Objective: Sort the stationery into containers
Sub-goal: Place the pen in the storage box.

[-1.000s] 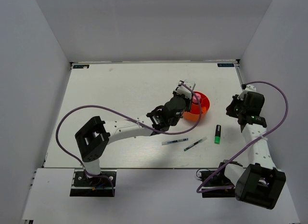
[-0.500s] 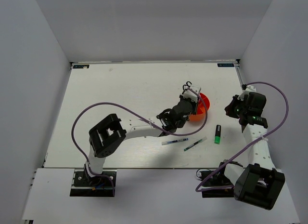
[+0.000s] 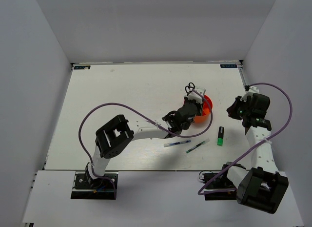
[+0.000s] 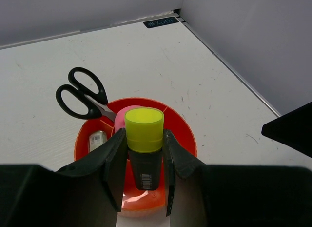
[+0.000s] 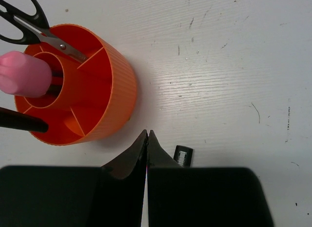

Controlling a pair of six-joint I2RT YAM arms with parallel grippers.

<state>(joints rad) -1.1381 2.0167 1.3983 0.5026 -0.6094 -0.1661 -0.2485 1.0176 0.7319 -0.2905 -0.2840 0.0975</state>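
Above the orange cup (image 4: pixel 183 135), the left pincer (image 4: pixel 143 141) grips the yellow highlighter (image 4: pixel 144 128), cap up. Next it likely needs lowering into a compartment, then releasing. The right pincer (image 5: pixel 147 135) hangs closed, empty.

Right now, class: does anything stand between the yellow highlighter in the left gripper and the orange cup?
Partly. The yellow highlighter hangs over the orange cup, but the pink-capped glue tube stands in its centre, right by the tip; the cup's nearer side looks free.
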